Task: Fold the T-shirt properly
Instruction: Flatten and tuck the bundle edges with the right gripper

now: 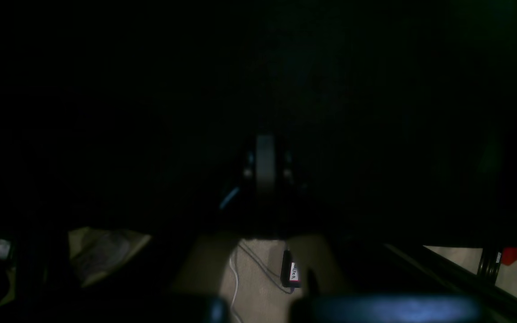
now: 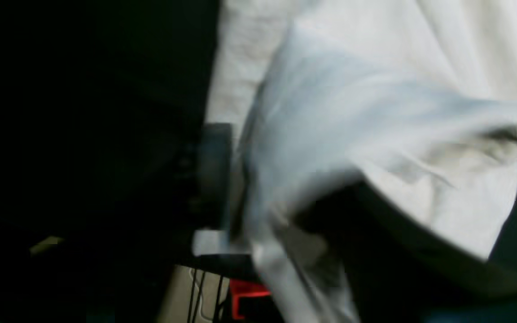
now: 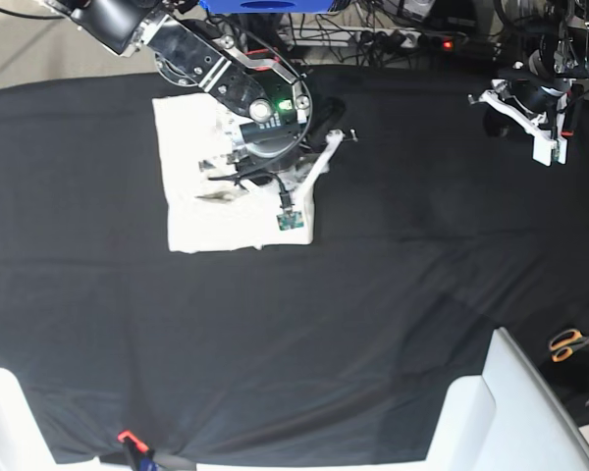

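Note:
The cream T-shirt (image 3: 201,211) lies partly folded on the black tablecloth (image 3: 373,294) at the upper left of the base view. My right gripper (image 3: 228,186) is over its right side. In the right wrist view a blurred fold of the T-shirt (image 2: 375,112) is raised off the cloth beside a dark finger (image 2: 216,170), and the gripper is partly open. My left gripper (image 3: 530,118) hangs far from the shirt at the table's upper right. In the dark left wrist view its fingers (image 1: 265,166) stand together, holding nothing.
Orange-handled scissors (image 3: 572,341) lie at the right edge. White bins stand at the bottom right (image 3: 501,412) and bottom left (image 3: 0,422). A red clamp (image 3: 128,437) grips the front edge. Cables and a power strip (image 3: 412,39) run along the far edge.

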Robot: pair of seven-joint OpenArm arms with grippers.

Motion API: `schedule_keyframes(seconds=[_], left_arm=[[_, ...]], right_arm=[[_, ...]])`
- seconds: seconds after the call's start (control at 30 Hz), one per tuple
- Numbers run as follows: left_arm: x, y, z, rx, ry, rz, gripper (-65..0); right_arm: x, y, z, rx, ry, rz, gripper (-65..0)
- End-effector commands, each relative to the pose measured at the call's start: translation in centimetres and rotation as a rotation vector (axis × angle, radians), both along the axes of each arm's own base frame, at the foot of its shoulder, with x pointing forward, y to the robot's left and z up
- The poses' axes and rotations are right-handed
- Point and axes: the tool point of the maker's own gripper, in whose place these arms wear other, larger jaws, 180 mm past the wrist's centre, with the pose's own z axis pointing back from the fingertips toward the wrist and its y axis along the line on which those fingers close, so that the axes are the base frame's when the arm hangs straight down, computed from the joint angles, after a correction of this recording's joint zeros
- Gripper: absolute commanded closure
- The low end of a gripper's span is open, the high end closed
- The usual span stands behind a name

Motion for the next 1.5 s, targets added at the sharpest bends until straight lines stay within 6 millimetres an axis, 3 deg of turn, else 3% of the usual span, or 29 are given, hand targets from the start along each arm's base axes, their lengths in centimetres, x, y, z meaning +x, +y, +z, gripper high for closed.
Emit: schedule_keyframes(seconds=[0.0,0.1,0.33,0.43,0.57,0.63,0.7,0.9,0.97,1.07,1.17,1.23,1.47], left_arm=[[0.6,0.3,0.7,0.009,-0.03,-0.012,0.0],[0.5,0.4,0.6,0.01,-0.026,-0.008,0.0],[0.4,0.9,0.0,0.01,-0.013,0.008,0.0],[0.6,1.1,0.1,0.013,-0.016,0.011,0.0],[0.6,1.1,0.2,0.013,-0.019,0.013,0.0],[0.6,1.2,0.2,0.014,-0.019,0.014,0.0],[0.6,1.2,0.2,0.014,-0.019,0.014,0.0],[0.7,1.2,0.2,0.015,-0.019,0.013,0.0],[0.7,1.2,0.2,0.015,-0.019,0.013,0.0],[0.7,1.2,0.2,0.015,-0.019,0.013,0.0],[0.7,1.2,0.2,0.015,-0.019,0.013,0.0],[0.7,1.2,0.2,0.015,-0.019,0.013,0.0],[0.6,1.2,0.2,0.015,-0.018,0.013,0.0]], right_arm=[[0.9,0.6,1.2,0.023,-0.041,-0.002,-30.5],[0.9,0.6,1.2,0.023,-0.041,0.001,-38.4],[0.4,2.7,1.7,0.036,-0.062,0.197,-39.0],[1.3,3.1,4.0,0.078,-0.145,0.208,-39.0],[2.0,1.7,8.3,0.127,-0.254,0.212,-38.9],[1.9,1.1,9.0,0.131,-0.244,0.205,-38.9],[1.8,-0.5,8.2,0.117,-0.188,0.131,-38.9],[2.7,-7.8,5.8,0.064,-0.117,-0.157,-37.2],[2.2,-9.5,5.1,0.053,-0.091,-0.214,-27.3],[0.9,-10.6,4.0,0.042,-0.05,-0.25,0.0],[-0.1,-10.6,3.1,0.033,-0.017,-0.252,-3.9],[-0.3,-10.9,1.9,0.007,0.004,-0.254,-0.5],[0.5,-12.7,-1.8,-0.094,-0.023,-0.257,-0.8]])
